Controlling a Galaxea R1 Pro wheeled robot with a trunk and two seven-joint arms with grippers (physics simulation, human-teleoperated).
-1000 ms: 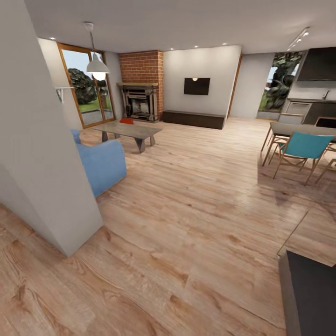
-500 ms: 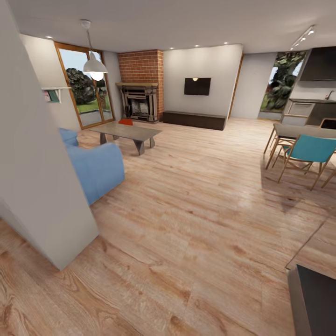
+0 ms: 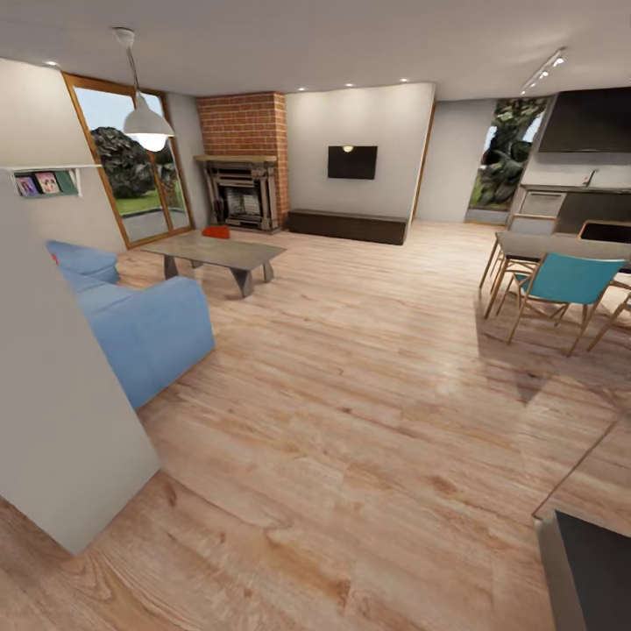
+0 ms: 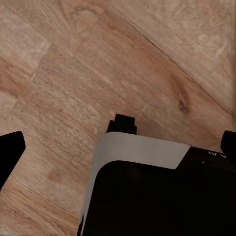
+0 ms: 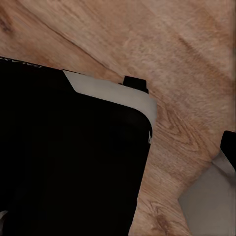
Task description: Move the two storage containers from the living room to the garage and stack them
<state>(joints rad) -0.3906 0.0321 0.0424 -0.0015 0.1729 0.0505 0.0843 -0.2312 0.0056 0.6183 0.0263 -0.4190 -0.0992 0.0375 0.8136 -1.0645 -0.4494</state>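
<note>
I am in the living room, over its light wood plank floor [image 3: 350, 394]. One red-orange storage container [image 3: 215, 232] sits far off behind the low grey coffee table [image 3: 219, 252], in front of the dark fireplace [image 3: 241, 194] and brick chimney [image 3: 242, 123]. In the left wrist view my left gripper [image 4: 119, 145] is open, its dark fingertips [image 4: 10, 152] wide apart above the planks and my own black base [image 4: 157, 196]. My right gripper [image 5: 115, 179] is open too, one finger [image 5: 229, 145] at the picture's edge. Neither holds anything.
A white wall corner [image 3: 53, 412] stands close on my left, with a blue sofa [image 3: 145, 324] behind it. A dining table with a teal chair [image 3: 565, 280] is at the right. A dark counter corner [image 3: 587, 570] juts in at the near right. A long dark cabinet [image 3: 348, 225] lines the far wall.
The whole view has shifted: the camera has moved forward past the wall corner, so more of the sofa and a small wall shelf now show. Nothing in the room has moved.
</note>
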